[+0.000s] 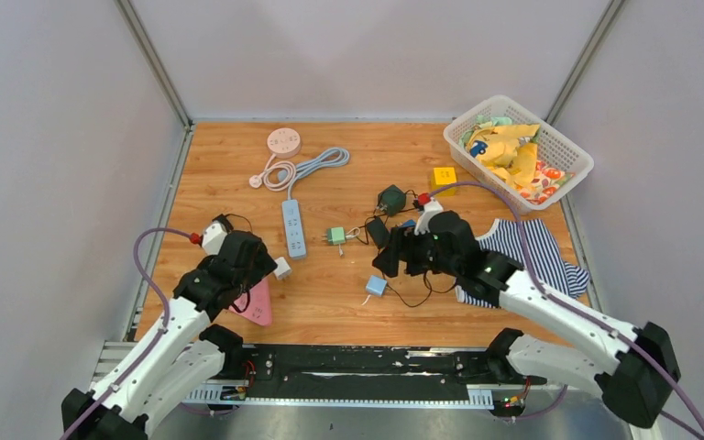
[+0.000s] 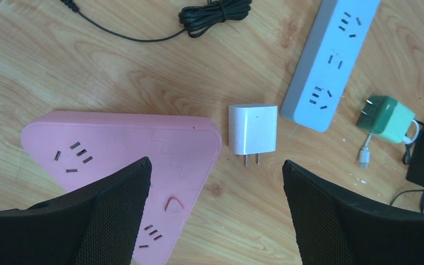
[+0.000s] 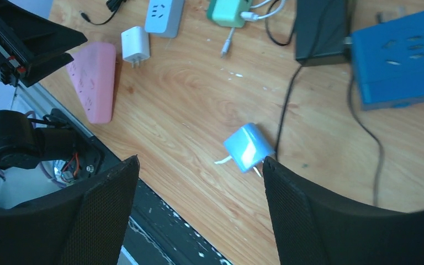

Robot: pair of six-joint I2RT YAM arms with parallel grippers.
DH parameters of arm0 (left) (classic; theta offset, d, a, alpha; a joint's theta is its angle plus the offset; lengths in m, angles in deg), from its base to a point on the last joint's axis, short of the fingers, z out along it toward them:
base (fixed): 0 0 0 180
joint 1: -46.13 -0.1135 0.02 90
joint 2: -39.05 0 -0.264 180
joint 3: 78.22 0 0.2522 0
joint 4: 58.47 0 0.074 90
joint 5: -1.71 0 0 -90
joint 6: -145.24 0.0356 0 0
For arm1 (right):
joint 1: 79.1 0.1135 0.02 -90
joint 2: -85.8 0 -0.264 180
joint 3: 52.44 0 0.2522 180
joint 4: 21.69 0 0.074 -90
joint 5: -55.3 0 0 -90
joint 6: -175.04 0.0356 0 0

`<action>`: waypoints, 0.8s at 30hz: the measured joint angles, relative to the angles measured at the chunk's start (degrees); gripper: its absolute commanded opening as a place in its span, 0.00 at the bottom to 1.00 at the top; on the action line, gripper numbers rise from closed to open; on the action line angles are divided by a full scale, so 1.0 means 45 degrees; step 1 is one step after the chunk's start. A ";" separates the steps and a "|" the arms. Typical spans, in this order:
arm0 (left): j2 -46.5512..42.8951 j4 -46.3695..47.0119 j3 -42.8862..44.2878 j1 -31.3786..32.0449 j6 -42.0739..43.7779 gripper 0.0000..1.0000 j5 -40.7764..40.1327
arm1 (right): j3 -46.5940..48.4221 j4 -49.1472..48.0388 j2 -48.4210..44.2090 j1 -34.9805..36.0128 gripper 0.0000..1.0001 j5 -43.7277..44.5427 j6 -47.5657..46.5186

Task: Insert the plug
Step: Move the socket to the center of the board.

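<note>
Wooden table (image 1: 220,174); white plug (image 2: 253,128) between pink socket block (image 2: 121,138) and grey strip (image 2: 331,55).

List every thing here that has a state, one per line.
left claw, open, holding nothing
right claw, open, holding nothing
white plug, unplugged, lying flat, prongs bare
blue plug, unplugged, lying loose
green plug, unplugged, prongs bare
pink socket block, visible sockets empty
power strip, visible sockets empty
basket, filled with cloths
</note>
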 measured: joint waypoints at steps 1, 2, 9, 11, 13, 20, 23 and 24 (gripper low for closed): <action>-0.0151 -0.0024 0.0039 0.0000 0.0136 0.94 0.0034 | -0.0005 -0.0301 0.0379 0.0204 0.82 -0.0044 0.0170; -0.0301 -0.0073 0.0175 0.0000 0.0413 0.95 0.0068 | 0.0000 -0.0806 0.0894 0.0476 0.81 -0.0087 0.0418; -0.1661 0.0000 0.2827 0.0000 0.3784 1.00 0.0126 | 0.0685 -0.3881 0.4736 0.1943 0.76 -0.0831 0.1384; -0.2259 0.0155 0.3541 0.0000 0.4877 1.00 0.0335 | 0.1127 -0.4891 0.5921 0.2361 0.74 -0.1093 0.1617; -0.2749 0.0277 0.3925 0.0000 0.5678 1.00 0.0583 | 0.1530 -0.5693 0.6805 0.2671 0.73 -0.1166 0.1797; -0.3774 0.0233 0.3997 -0.0005 0.7509 1.00 0.1350 | 0.3599 -0.8597 1.0520 0.3366 0.66 -0.1758 0.2472; -0.3993 0.0223 0.3871 0.0000 0.7912 1.00 0.1399 | 0.4663 -0.9015 1.2152 0.3487 0.65 -0.2215 0.2545; -0.4051 0.0223 0.3818 -0.0005 0.8024 1.00 0.1428 | 0.4935 -0.9049 1.2590 0.3541 0.65 -0.2331 0.2555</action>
